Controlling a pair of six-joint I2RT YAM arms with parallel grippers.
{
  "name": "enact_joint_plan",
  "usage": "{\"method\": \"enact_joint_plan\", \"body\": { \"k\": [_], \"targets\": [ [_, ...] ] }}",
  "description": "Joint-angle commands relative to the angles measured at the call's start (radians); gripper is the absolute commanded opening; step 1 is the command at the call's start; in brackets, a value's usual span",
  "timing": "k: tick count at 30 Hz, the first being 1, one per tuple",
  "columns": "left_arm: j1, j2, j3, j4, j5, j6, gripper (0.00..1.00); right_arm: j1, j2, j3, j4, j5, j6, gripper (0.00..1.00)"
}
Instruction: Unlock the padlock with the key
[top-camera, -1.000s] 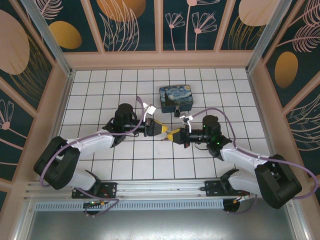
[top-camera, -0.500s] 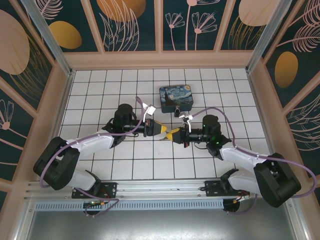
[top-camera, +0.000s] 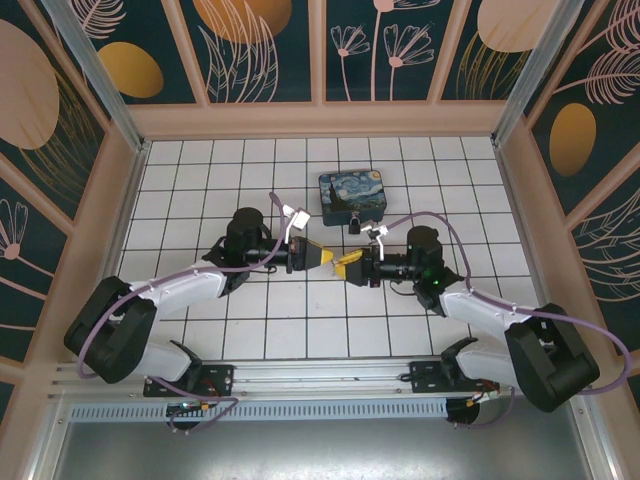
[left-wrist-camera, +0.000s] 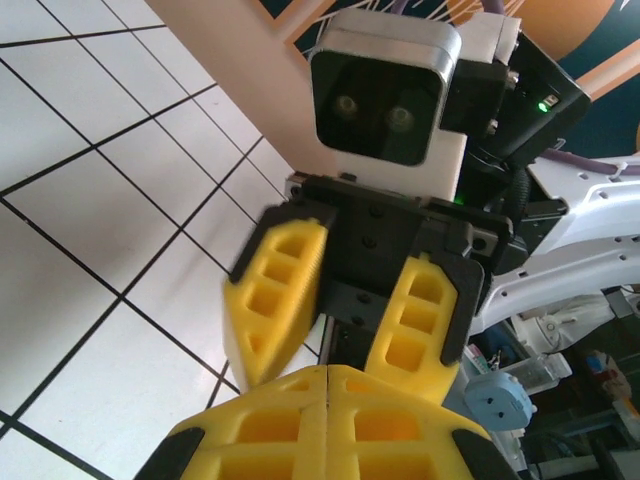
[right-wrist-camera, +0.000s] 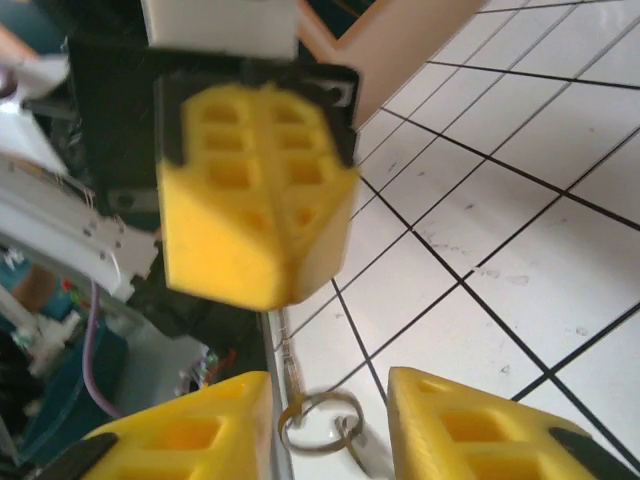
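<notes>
L jaws on key, R apart

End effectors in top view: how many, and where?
2. The left end effector is mid-table, pointing right. The right end effector faces it, tips almost touching, both just nearer than the painted box.

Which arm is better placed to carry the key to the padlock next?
Left: the yellow-fingered left gripper is shut, apparently on the small silvery key bunch, whose ring hangs between the open fingers of the right gripper.
</notes>
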Motion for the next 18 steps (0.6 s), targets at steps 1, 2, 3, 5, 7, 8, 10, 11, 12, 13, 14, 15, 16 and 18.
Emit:
{"method": "enact_joint_plan", "body": {
  "k": [1,2,3,5,7,8,10,11,12,13,14,15,16,18],
  "targets": [
    [-0.004,-0.043,-0.008,0.04,-0.019,-0.019,0.0,-0.042,-0.032,0.018,-0.02,0.006,0.009,0.45],
    [-0.004,-0.048,-0.007,0.033,-0.021,-0.018,0.0,-0.063,-0.047,0.008,-0.04,0.0,0.007,0.49],
    [-0.005,-0.053,-0.007,0.031,-0.022,-0.021,0.0,-0.084,-0.067,-0.003,-0.055,0.001,0.01,0.51],
    [-0.004,-0.059,-0.004,0.03,-0.019,-0.025,0.0,-0.112,-0.1,-0.02,-0.05,0.017,0.025,0.53],
    [-0.005,-0.06,-0.003,0.03,-0.022,-0.032,0.0,-0.116,-0.114,-0.016,-0.025,0.023,0.042,0.53],
    [-0.004,-0.058,-0.001,0.033,-0.023,-0.037,0.0,-0.115,-0.111,-0.013,-0.002,0.025,0.059,0.52],
    [-0.004,-0.053,0.002,0.045,-0.023,-0.054,0.0,-0.111,-0.093,-0.011,0.056,0.024,0.095,0.5],
    [-0.004,-0.052,0.003,0.056,-0.024,-0.062,0.0,-0.106,-0.079,-0.012,0.092,0.024,0.117,0.49],
    [-0.004,-0.051,0.003,0.07,-0.022,-0.074,0.0,-0.098,-0.064,-0.014,0.129,0.019,0.137,0.47],
    [-0.004,-0.051,0.002,0.08,-0.023,-0.081,0.0,-0.09,-0.05,-0.014,0.158,0.009,0.153,0.46],
    [-0.004,-0.051,0.003,0.082,-0.021,-0.083,0.0,-0.079,-0.034,-0.014,0.191,0.0,0.168,0.44],
    [-0.004,-0.051,0.004,0.082,-0.021,-0.084,0.0,-0.067,-0.02,-0.014,0.214,-0.006,0.177,0.43],
    [-0.005,-0.052,0.004,0.079,-0.02,-0.083,0.0,-0.06,-0.012,-0.016,0.237,-0.009,0.187,0.43],
    [-0.004,-0.053,0.004,0.076,-0.019,-0.083,0.0,-0.042,0.002,-0.02,0.269,-0.006,0.197,0.43]
  ]
}}
